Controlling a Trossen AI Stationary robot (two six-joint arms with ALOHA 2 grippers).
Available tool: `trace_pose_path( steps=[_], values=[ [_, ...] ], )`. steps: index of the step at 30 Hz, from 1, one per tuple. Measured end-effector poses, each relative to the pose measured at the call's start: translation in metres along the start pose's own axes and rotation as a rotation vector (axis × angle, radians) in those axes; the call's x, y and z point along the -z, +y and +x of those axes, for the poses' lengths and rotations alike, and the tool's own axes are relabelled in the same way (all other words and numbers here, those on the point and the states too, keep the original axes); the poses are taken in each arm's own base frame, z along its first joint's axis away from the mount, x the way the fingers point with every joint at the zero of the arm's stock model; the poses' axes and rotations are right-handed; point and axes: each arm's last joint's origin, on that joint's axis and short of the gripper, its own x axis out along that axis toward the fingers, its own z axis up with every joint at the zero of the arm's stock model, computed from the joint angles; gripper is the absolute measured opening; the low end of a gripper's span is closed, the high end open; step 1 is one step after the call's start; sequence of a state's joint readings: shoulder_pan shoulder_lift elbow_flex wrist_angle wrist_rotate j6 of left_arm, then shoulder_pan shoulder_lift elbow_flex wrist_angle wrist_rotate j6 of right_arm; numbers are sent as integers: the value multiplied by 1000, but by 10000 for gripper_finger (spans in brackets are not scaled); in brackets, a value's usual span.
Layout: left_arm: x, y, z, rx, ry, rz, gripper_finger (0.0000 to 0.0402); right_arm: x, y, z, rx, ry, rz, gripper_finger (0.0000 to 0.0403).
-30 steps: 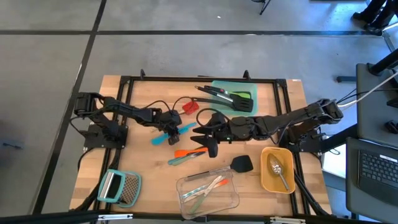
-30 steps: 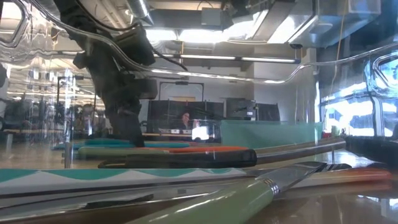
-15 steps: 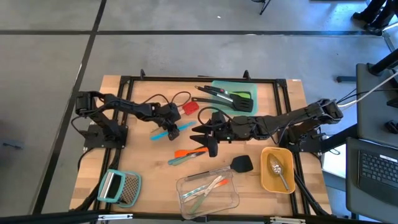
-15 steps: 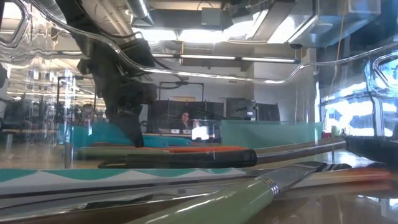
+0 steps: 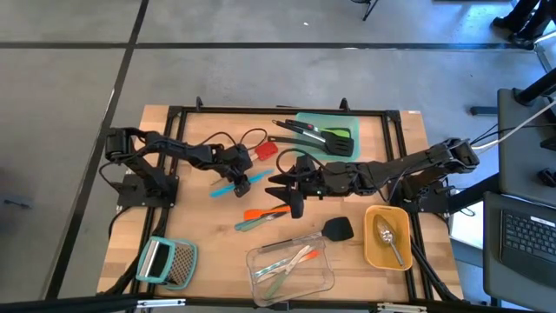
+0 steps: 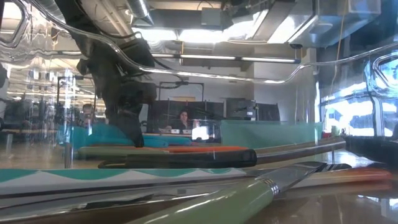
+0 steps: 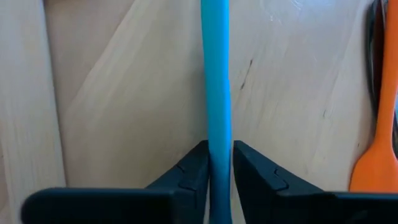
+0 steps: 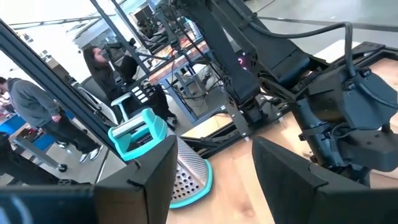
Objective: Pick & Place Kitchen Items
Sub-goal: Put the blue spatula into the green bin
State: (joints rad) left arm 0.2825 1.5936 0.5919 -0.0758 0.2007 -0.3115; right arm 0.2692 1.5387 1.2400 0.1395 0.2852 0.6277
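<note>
The left hand (image 5: 241, 180) sits near the middle of the wooden surface (image 5: 204, 239), a little toward the left edge, clenched on a slim blue tool (image 5: 228, 187). Only the left wrist view shows the grip plainly: the round, smooth blue handle (image 7: 216, 93) runs straight between the two dark fingers (image 7: 191, 174), both pressed against it, with pale wood grain behind. That view also catches the edge of an orange spatula (image 7: 379, 124), soft-looking and rounded at its blade.

From above, the right hand (image 5: 291, 187) hangs over the middle of the surface, its fingers spread and grasping nothing; its wrist view confirms the gap between its fingers (image 8: 155, 168) and looks across at the left arm (image 8: 323, 112), a perforated metal grater (image 8: 186, 177) with a teal handle, and people in the room beyond.

The overhead view alone gives the layout. An orange tool (image 5: 265, 212) and a teal one (image 5: 254, 223) lie side by side just toward the near edge from the hands. A red spatula (image 5: 265, 149) lies behind the left hand. A black slotted spatula and tongs rest on a flat teal container (image 5: 347, 124) at the far edge. Another black spatula (image 5: 334, 229) lies toward the near right. A clear box (image 5: 291, 271) at the near edge holds thin pale green and orange tools; a yellow tub (image 5: 387, 236) at the right holds a silver spoon (image 5: 388, 236).

The low view, through clear plastic, shows stacked handles up close, with the left arm and the room behind.
</note>
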Motion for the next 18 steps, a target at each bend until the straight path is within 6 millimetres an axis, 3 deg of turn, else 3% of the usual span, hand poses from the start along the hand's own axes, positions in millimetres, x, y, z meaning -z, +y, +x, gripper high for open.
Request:
trace_pose_path(
  steps=[8,18],
  values=[
    [1,-3,0,-14,-6,32,84,-1,-2,0,7,-5,14,211],
    [0,-3,0,-18,-9,18,27,-1,-2,1,7,-5,23,211]
  ],
)
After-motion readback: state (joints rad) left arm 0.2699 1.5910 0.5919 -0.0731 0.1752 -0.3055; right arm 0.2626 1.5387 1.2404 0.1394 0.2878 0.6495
